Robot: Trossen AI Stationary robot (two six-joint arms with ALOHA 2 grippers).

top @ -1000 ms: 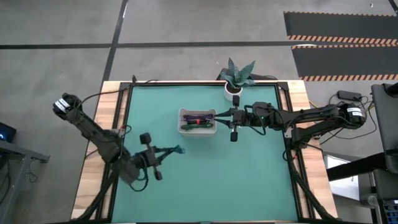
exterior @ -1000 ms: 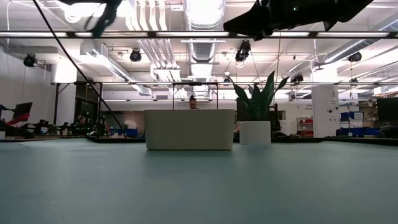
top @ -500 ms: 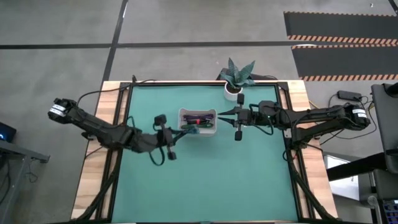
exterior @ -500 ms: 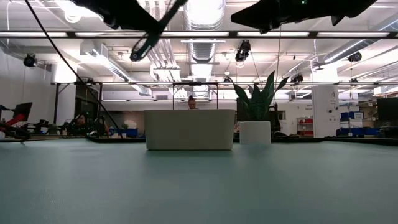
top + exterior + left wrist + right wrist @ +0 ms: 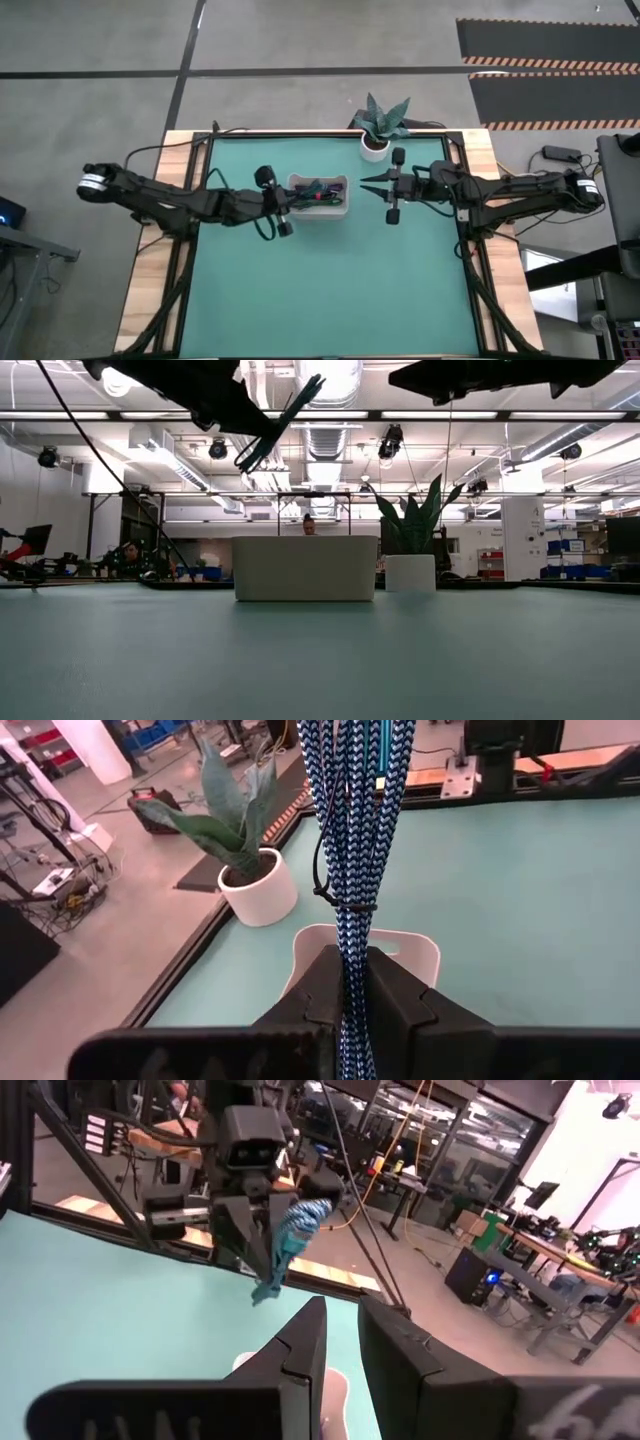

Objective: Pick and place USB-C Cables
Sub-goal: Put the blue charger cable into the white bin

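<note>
The teal cable, a braided blue-and-white bundle tied with a thin black band, hangs in the air between the fingers of the left gripper, which pinches it firmly. In the high view this gripper is just at the left end of the white tray, and the cable reaches over the tray's left rim. In the low view the cable hangs high above the tray, not touching it. Inside the tray lie the other cables: a purple one near the far wall, a red-and-black one in the middle and a dark green one near the front wall. The tray stands on the green table close to its far edge, a little left of the middle. The right gripper is above the table just beside the right end of the tray, with its fingers close together and nothing between them. A potted plant in a white pot stands at the far edge of the table, right of the tray.
</note>
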